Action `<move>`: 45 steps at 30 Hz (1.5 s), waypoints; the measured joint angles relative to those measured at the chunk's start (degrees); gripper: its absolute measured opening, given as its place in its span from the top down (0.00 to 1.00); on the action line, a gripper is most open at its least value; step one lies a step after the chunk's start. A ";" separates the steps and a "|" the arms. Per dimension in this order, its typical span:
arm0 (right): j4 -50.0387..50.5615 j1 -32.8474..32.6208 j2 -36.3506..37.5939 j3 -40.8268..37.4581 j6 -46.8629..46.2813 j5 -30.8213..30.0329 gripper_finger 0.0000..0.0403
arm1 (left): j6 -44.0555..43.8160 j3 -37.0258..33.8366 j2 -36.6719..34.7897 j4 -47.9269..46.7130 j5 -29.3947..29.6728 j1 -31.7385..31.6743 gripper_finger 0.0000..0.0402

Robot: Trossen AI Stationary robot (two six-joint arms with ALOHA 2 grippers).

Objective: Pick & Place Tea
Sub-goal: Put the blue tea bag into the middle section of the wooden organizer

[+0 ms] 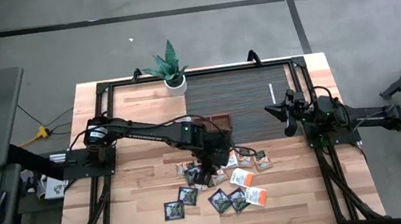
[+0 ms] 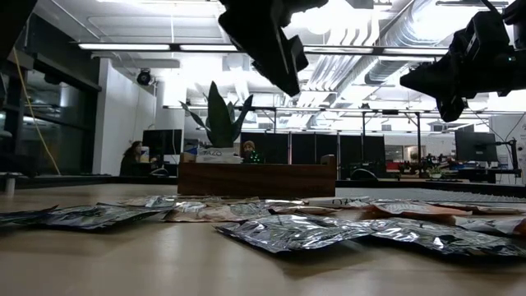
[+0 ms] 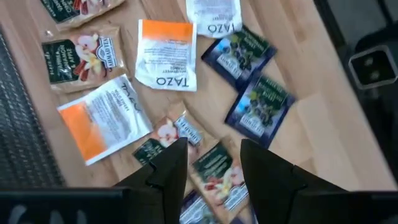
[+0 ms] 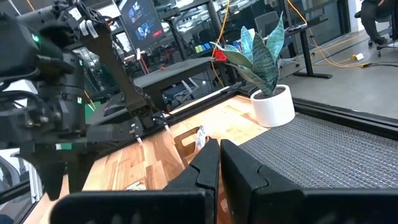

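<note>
Tea (image 1: 218,184): the sachets lie loose and overlapping near the front edge of the counter (image 1: 145,222), centre.
Left gripper (image 3: 214,163): it hangs high over the pile with jaws apart, above a green sachet (image 3: 214,171) that lies on others.
Risk: closing down there may pinch two sachets together, or push the flat foil away.
Tray (image 1: 214,122): it stands behind the pile, toward the back edge.
Right gripper (image 4: 219,163): it waits near the right edge, jaws together, empty.
</note>
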State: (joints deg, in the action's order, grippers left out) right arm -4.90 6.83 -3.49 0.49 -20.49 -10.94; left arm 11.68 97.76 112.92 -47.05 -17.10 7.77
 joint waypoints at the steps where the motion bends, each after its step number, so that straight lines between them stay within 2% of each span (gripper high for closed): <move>1: 0.02 0.00 -0.04 0.00 0.00 -0.02 0.97 | 1.93 0.00 -0.02 -0.04 0.01 -0.37 0.63; 7: -0.06 0.00 -0.29 -0.01 0.00 -0.01 0.97 | 11.20 -0.18 1.80 -0.89 2.19 -1.15 0.63; 10: -0.09 0.00 -0.28 0.00 0.00 -0.02 0.97 | 11.51 -0.29 1.59 -0.61 2.49 -1.57 0.63; 15: 0.00 0.00 -0.30 -0.01 0.00 0.00 0.97 | 7.66 -5.06 1.35 -2.07 2.67 -3.05 0.64; 21: -0.05 0.00 -0.34 0.00 0.00 -0.02 0.97 | 1.80 -16.82 -5.70 0.54 2.23 -3.37 0.64; 28: -0.17 0.00 -0.41 0.00 0.00 -0.02 0.97 | -10.67 -34.87 -16.60 11.64 -0.15 -3.27 0.64; 33: -0.01 0.00 -0.89 -0.01 0.00 -0.01 0.97 | -18.67 -45.02 -24.56 12.88 -0.63 -3.19 0.64; 40: -0.21 0.00 -1.45 0.00 0.00 -0.02 0.97 | -23.60 -54.24 -33.74 14.96 -3.69 -1.99 0.64; 45: -0.23 0.00 -2.35 -0.01 0.00 0.03 0.97 | -24.06 -57.48 -36.19 16.33 -10.36 2.44 0.64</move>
State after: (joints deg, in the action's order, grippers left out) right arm -5.13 6.83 -5.84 0.48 -20.49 -10.92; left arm -12.38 40.28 76.73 -30.71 -27.46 10.21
